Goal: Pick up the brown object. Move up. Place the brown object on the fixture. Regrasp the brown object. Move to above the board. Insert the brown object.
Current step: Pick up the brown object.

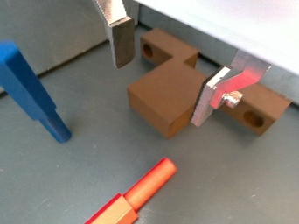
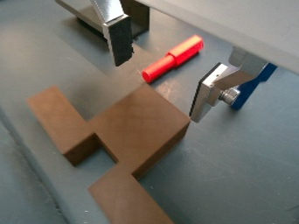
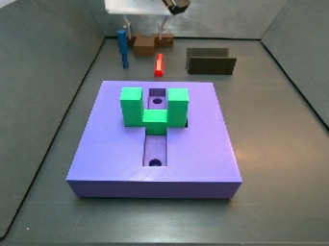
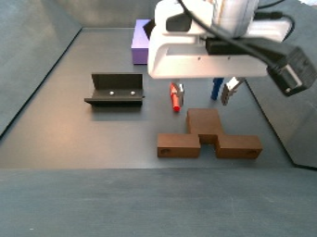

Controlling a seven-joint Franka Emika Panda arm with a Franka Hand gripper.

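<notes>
Both wrist views show our gripper [image 1: 170, 77] [image 2: 163, 74] standing wide, its silver fingers [image 1: 118, 42] [image 2: 212, 90] on either side of the brown object [image 1: 176, 96] [image 2: 122, 131] with grey floor showing between one plate and the piece; nothing is held. The brown object reads here as a T-shaped block (a thick stem with a crossbar, and a round hole near one end of the bar in a wrist view [image 1: 151, 51]); it lies flat on the floor.

Near it we see the red peg [image 1: 140, 192] [image 2: 172, 58] lying on its side and the blue peg [image 1: 31, 92] [image 2: 247, 83] standing up, both apart from the brown piece.

From a side view the gripper [image 4: 205, 94] [image 4: 224, 90] hangs just above the brown object [image 4: 209, 138], with the red peg [image 4: 176, 95] and blue peg behind it; the fixture [image 4: 117, 91] stands well apart on the floor; the purple board [image 4: 141, 39] lies beyond it. In a side view the board [image 3: 156, 144] carries a green U-shaped block [image 3: 153, 107] on its groove; the fixture [image 3: 211, 61], the red peg [image 3: 160, 64] and the brown object [image 3: 150, 41] lie beyond the board's far end; the gripper is largely cut off there.
</notes>
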